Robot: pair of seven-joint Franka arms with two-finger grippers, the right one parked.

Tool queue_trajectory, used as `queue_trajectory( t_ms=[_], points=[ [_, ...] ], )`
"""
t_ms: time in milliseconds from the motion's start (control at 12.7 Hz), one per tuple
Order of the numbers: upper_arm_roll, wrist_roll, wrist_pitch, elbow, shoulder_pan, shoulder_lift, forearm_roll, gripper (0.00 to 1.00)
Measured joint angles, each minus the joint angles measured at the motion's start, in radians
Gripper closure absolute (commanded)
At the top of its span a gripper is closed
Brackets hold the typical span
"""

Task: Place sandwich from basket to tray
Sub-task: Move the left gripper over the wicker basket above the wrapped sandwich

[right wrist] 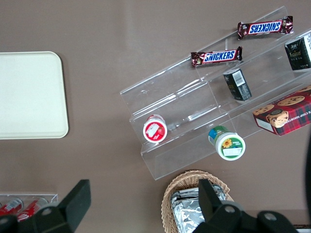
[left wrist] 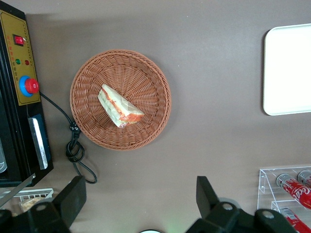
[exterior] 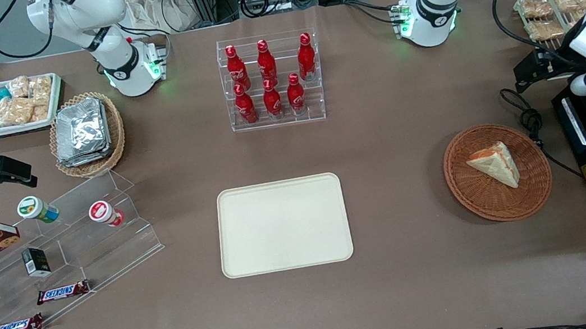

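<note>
One sandwich (exterior: 494, 163) in basket (exterior: 466, 187), pincer (left wrist: 138, 196) above, agape.

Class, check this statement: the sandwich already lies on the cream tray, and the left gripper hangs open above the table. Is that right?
Not quite. The sandwich lies in the basket, not on the tray, which holds nothing; the front view shows this. The gripper does hang open above the table.

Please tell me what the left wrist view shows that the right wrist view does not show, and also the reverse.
Only the left wrist view shows the round reddish-brown wicker basket holding the triangular white-bread sandwich, the red emergency button, and the left arm's open gripper hovering above bare table beside the basket.

Only the right wrist view shows two Snickers bars and the tan basket of foil packets.

Both show the empty cream rectangular plastic tray and red bottles.
</note>
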Motion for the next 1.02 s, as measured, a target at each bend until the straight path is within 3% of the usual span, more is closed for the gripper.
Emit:
queue_trajectory(
  t_ms=[550,707,1021],
  points=[
    [0.059,-0.002,-0.003,-0.029,0.003,0.017,0.002,0.00],
    [0.116,-0.015,0.048,-0.099,0.007,0.022,0.002,0.00],
    [0.188,-0.142,0.313,-0.345,0.014,0.013,0.003,0.00]
  ],
)
